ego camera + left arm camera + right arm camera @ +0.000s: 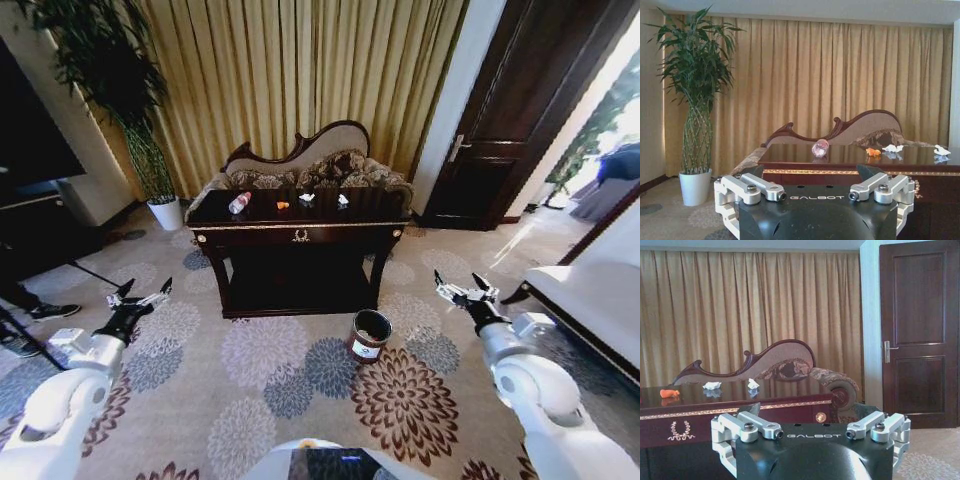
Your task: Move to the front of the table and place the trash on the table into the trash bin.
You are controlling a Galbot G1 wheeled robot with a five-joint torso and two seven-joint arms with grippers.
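Observation:
The dark glossy table [255, 236] stands ahead across the carpet. On its top lie the trash items: a clear bottle [240, 203] with a red cap, an orange scrap [283, 205] and two white scraps [307, 198] [343, 200]. The round reddish-brown trash bin [369, 335] sits on the floor by the table's front right leg. My left gripper [142, 292] is open, low at the left, well short of the table. My right gripper [460, 284] is open at the right, beyond the bin. In the left wrist view, the left gripper [812, 175] faces the bottle [820, 148]. In the right wrist view, the right gripper [810, 412] faces the table's right end.
A carved chaise sofa [310, 165] stands behind the table against the gold curtain. A potted plant [150, 160] is at the back left and a dark door [510, 110] at the right. A white bench [590, 295] runs along the right. Tripod legs [90, 275] and a person's shoe [45, 312] are at the left.

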